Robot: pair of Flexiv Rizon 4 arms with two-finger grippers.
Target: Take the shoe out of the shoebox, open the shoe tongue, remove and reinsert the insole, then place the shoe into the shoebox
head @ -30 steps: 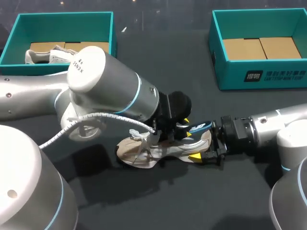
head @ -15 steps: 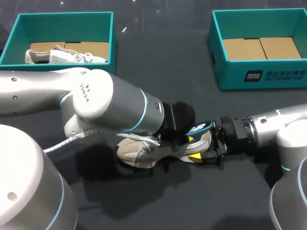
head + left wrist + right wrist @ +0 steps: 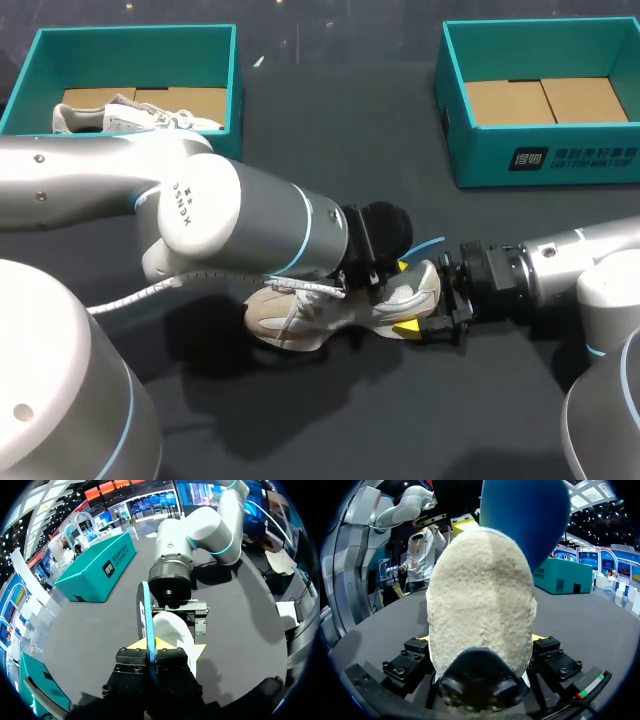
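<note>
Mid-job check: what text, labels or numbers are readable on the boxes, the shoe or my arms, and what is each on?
On the right shoebox, front wall: white logo and characters, too small to read.
On the left arm, joint cap: short dark print, tilted, not legible.
On the shoe, insole and left shoebox: no print seen.

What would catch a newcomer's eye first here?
The pale shoe lying mid-table, its heel clamped in the right gripper. Next, the blue insole, pinched in the left gripper just above that heel. A second shoe sits in the far left box.
</note>
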